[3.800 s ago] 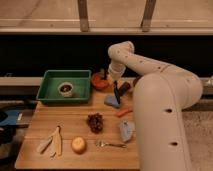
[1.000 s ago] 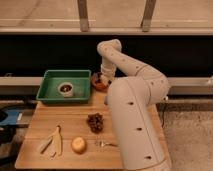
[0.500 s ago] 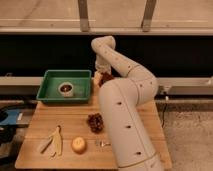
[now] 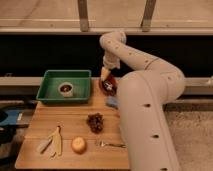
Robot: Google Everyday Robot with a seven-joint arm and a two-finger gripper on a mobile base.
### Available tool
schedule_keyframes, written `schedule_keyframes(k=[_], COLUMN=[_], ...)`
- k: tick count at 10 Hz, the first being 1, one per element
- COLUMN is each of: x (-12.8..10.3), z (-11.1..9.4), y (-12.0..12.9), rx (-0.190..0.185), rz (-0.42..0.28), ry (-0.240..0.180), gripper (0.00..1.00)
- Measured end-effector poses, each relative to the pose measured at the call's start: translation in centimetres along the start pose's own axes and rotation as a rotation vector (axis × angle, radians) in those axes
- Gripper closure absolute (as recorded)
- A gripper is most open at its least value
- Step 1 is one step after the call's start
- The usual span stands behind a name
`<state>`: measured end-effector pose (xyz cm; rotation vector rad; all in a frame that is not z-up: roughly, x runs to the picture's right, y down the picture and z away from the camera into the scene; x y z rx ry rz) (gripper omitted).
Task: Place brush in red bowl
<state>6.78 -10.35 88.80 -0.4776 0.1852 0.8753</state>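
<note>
Hovering just above the small orange-red red bowl [image 4: 107,85], the hand [image 4: 105,75] hides its grip.

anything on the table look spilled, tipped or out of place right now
The red bowl is tipped on its side. The end effector hangs just over the red bowl at the table's back edge. The green tray sits flat with a small dish inside, and the grapes, banana peel and fork lie flat.
</note>
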Motion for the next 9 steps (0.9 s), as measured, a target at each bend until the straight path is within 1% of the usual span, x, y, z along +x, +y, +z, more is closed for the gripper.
schedule_keyframes(k=[1,2,3,5,6,7,9], x=[1.6,3.0,4.7,7.9,8.8,9.2,8.9], z=[-0.9,-1.5,-2.1,-3.0,-3.3,-3.5,-3.5], y=[-1.1,-2.0,-3.1,-4.7,-5.1,-5.2,-4.9], rx=[0.016,0.023,0.026,0.032,0.036,0.035,0.030], rz=[0.049,0.100,0.179,0.310,0.346,0.363,0.361], ry=[-0.028,-0.058,-0.104,-0.185,-0.209,-0.220,-0.224], gripper=[0.20,0.20,0.20,0.20,0.20,0.20,0.20])
